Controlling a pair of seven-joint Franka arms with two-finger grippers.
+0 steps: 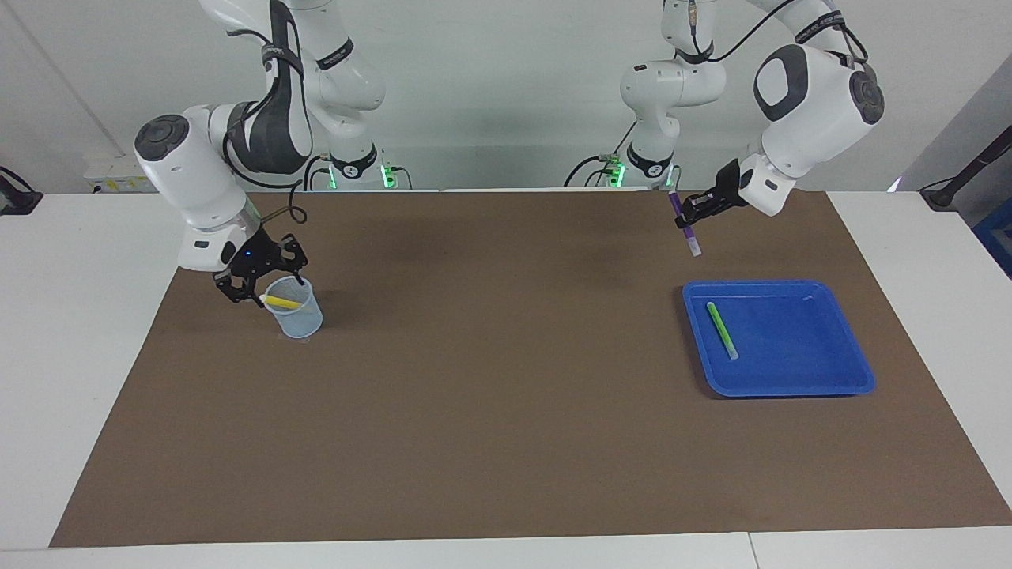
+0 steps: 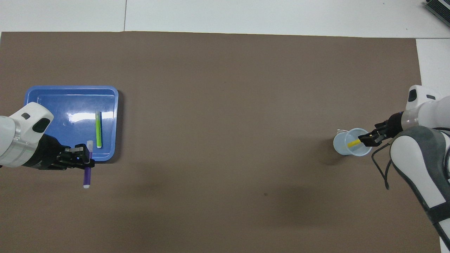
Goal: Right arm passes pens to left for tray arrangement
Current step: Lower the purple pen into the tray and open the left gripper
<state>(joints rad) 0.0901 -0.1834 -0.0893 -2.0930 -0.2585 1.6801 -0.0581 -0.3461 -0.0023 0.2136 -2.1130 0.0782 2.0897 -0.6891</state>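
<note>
The purple pen (image 1: 693,241) (image 2: 86,177) is nearly level, and my left gripper (image 1: 686,221) (image 2: 88,160) is shut on its middle. That gripper is up in the air over the mat, by the rim of the blue tray (image 1: 791,379) (image 2: 52,102) that faces the robots. The green pen (image 1: 721,329) (image 2: 98,129) lies flat in the tray. The yellow pen (image 1: 282,302) (image 2: 352,143) leans in a pale blue mesh cup (image 1: 299,322) (image 2: 341,147). My right gripper (image 1: 273,288) (image 2: 365,140) is down at the cup's rim, at the pen's upper end.
A brown mat (image 1: 506,435) covers most of the white table (image 1: 79,316). The cup stands toward the right arm's end and the tray toward the left arm's end. A dark object (image 2: 437,7) sits at the table's corner.
</note>
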